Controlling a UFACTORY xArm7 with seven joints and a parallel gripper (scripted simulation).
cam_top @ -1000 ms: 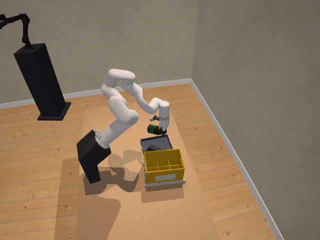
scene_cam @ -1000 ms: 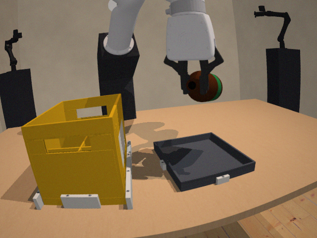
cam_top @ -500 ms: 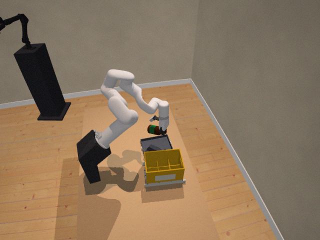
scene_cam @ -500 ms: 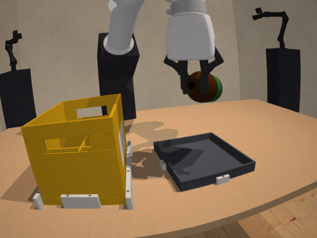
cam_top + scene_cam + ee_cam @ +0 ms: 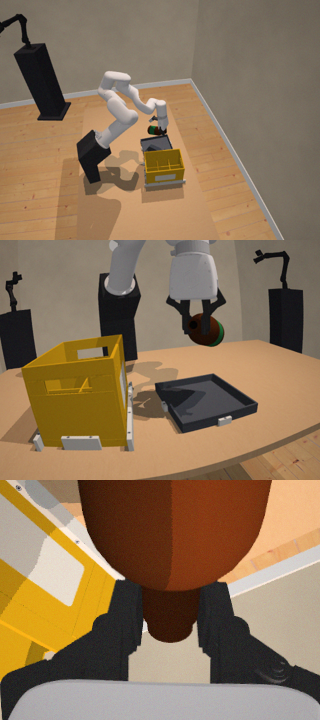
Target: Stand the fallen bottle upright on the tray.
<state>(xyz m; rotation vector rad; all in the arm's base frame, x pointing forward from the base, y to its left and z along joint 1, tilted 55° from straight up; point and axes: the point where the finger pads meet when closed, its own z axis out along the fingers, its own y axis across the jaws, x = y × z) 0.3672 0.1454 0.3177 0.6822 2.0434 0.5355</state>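
Right now, your gripper (image 5: 162, 132) (image 5: 195, 330) (image 5: 170, 577) has its jaws partly open, closed around the neck of the brown bottle (image 5: 154, 130) (image 5: 201, 337) (image 5: 175, 535), one finger on each side. You have that bottle up in the air, clear of the table (image 5: 261, 364), tipped well over toward lying on its side, its mouth facing the exterior camera and its green band farther back. The dark tray (image 5: 160, 141) (image 5: 219, 417) sits below it, level on the table, with shadow across part of its floor. White blocks (image 5: 224, 420) stand against the tray's sides. To one side of the tray, apart from it, you have the yellow crate (image 5: 165, 170) (image 5: 77, 415) (image 5: 95, 587), upright and level, with white strips (image 5: 165, 183) (image 5: 130, 418) along its foot. Neither the tray nor the crate is in your gripper's grasp.
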